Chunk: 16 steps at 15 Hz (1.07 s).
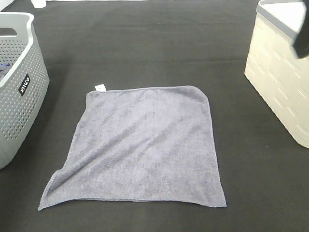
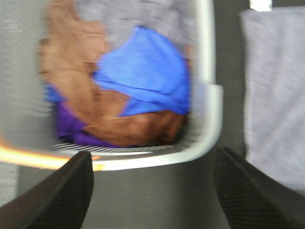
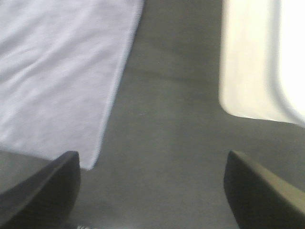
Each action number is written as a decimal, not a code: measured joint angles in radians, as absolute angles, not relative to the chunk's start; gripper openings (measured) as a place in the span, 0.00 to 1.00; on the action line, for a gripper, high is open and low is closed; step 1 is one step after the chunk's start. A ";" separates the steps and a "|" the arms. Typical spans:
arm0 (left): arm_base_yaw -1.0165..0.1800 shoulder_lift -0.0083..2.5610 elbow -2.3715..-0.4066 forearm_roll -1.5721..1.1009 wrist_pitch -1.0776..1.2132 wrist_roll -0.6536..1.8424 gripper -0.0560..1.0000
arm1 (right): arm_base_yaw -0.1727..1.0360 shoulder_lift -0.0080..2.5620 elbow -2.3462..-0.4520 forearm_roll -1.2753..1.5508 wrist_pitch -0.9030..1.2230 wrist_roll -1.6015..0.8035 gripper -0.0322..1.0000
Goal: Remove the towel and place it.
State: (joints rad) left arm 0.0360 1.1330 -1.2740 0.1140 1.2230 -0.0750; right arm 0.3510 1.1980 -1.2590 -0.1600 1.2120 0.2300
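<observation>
The towel (image 1: 142, 147), a grey-lavender square cloth with a small white tag (image 1: 100, 88) at its far left corner, lies spread flat on the black table, and nothing touches it. My left gripper (image 2: 152, 160) hangs open and empty over the near rim of the grey basket (image 2: 209, 119), with the towel's edge (image 2: 276, 95) off to one side. My right gripper (image 3: 152, 157) is open and empty above bare table, between the towel's corner (image 3: 57, 81) and the cream bin (image 3: 248, 62). In the high view only a dark bit of the right arm (image 1: 303, 43) shows.
The grey perforated basket (image 1: 19, 87) stands at the left edge and holds blue (image 2: 143, 76), brown (image 2: 76, 62) and purple cloths. A cream bin (image 1: 280, 77) with a grey rim stands at the right. Black table surface (image 1: 145, 43) stretches behind the towel.
</observation>
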 joint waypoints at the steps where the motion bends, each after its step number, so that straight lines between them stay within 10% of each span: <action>1: 0.097 1.110 -1.274 0.116 1.223 -0.060 0.69 | 0.295 1.195 -1.259 -0.165 1.212 0.206 0.79; 16: 0.179 0.381 -0.727 0.053 1.223 0.089 0.69 | 0.262 0.437 -0.802 -0.083 1.216 0.155 0.78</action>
